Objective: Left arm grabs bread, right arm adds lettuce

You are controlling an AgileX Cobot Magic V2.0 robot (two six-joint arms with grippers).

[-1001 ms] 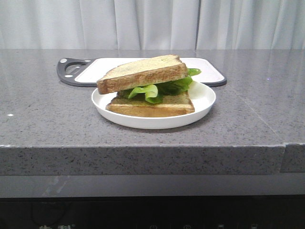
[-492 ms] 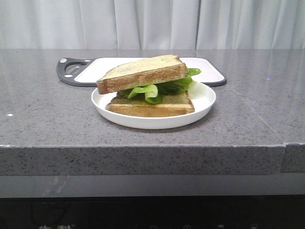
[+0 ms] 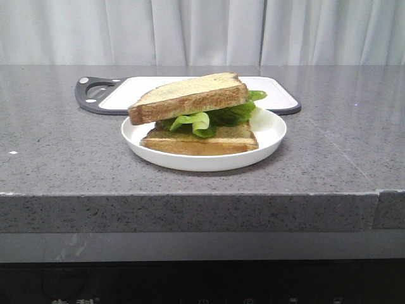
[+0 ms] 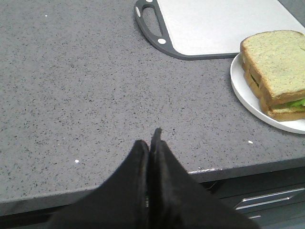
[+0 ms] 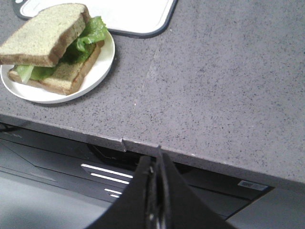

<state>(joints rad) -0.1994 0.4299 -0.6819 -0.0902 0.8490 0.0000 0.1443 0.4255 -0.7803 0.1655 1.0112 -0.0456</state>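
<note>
A sandwich stands on a white plate (image 3: pixel 266 142). The top bread (image 3: pixel 190 96) is a thick tan slice that lies tilted on the green ruffled lettuce (image 3: pixel 215 118), over a bottom slice (image 3: pixel 209 140). The bread (image 4: pixel 281 57) also shows in the left wrist view, and the bread (image 5: pixel 45 33) and lettuce (image 5: pixel 90 31) in the right wrist view. My left gripper (image 4: pixel 151 140) is shut and empty over the counter's front edge, left of the plate. My right gripper (image 5: pixel 157 160) is shut and empty, off the front edge, right of the plate. Neither arm shows in the front view.
A white cutting board with a dark grey rim and handle (image 3: pixel 95 95) lies behind the plate; it also shows in the left wrist view (image 4: pixel 214 24). The grey speckled counter (image 3: pixel 63 152) ends at a front edge with dark drawers below (image 5: pixel 105 174).
</note>
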